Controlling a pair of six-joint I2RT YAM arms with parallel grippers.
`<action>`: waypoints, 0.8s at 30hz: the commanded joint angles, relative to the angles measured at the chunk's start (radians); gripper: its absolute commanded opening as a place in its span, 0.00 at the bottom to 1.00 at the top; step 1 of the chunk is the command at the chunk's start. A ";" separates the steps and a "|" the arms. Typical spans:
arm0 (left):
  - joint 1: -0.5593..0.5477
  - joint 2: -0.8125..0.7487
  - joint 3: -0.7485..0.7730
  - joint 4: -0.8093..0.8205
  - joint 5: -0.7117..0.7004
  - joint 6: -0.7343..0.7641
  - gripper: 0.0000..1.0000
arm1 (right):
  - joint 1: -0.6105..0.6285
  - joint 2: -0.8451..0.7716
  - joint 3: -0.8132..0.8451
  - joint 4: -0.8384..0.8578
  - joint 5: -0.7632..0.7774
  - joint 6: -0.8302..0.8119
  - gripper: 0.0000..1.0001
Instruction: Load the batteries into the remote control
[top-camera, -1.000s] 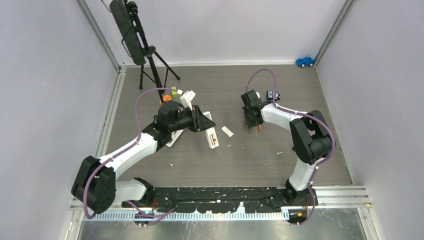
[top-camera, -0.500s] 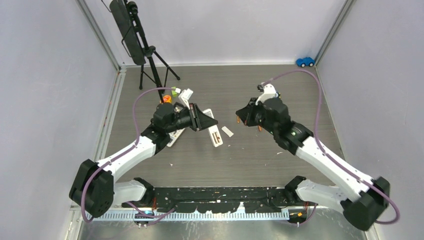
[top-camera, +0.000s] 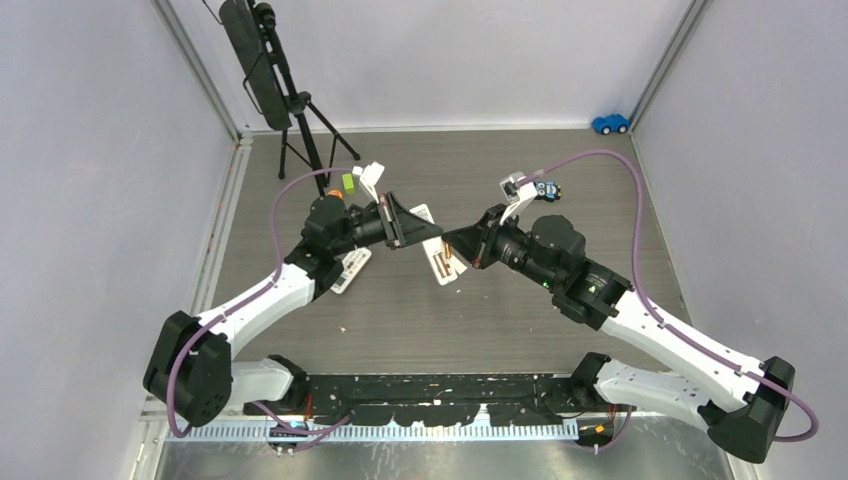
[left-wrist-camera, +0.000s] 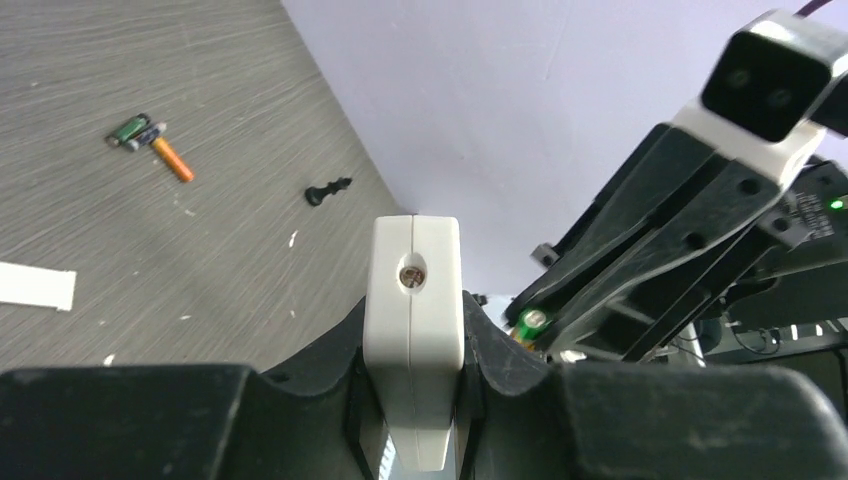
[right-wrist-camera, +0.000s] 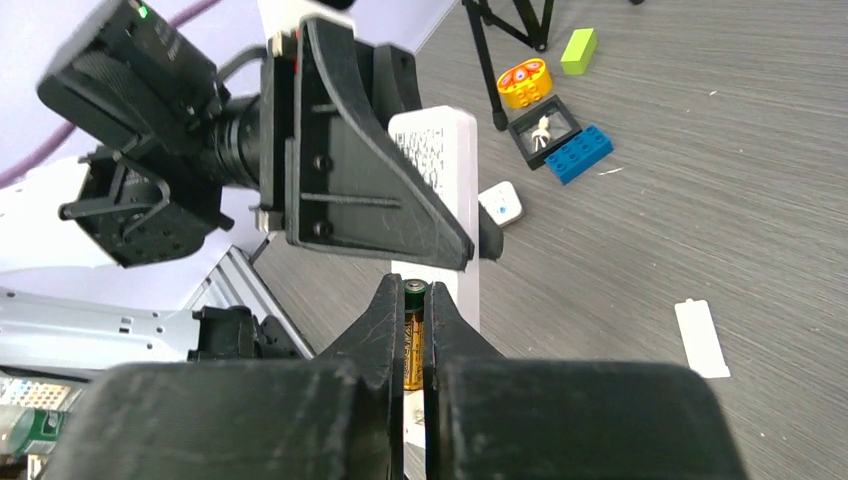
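Above the worktop centre, the remote (top-camera: 441, 266) is held clear of the surface and tilted, with its open battery bay facing up. Bay contents cannot be told.

Toward the far-left corner, a black tray (right-wrist-camera: 566, 116) holds a small white figure (right-wrist-camera: 542, 127).

Left arm: reaches from the near-left corner, with the left gripper (top-camera: 425, 234) pointing right. Its fingers are clamped on the remote, one on each side.

Right arm: extends from the near-right corner, with the right gripper (right-wrist-camera: 413, 292) pointing left, tip to tip with the left. Its fingers pinch one battery (right-wrist-camera: 413, 345) lengthwise, just beside the remote. Contact cannot be told.

Three loose batteries (left-wrist-camera: 150, 143) lie touching on the worktop, right of centre toward the far edge.
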 joint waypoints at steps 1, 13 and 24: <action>0.016 0.005 0.075 0.058 0.053 -0.081 0.00 | 0.026 0.020 0.006 0.072 0.001 -0.041 0.00; 0.069 0.069 0.055 0.228 0.096 -0.293 0.00 | 0.050 0.097 0.051 0.003 -0.011 -0.111 0.02; 0.075 0.064 0.054 0.260 0.115 -0.328 0.00 | 0.069 0.114 0.051 0.047 0.037 -0.146 0.04</action>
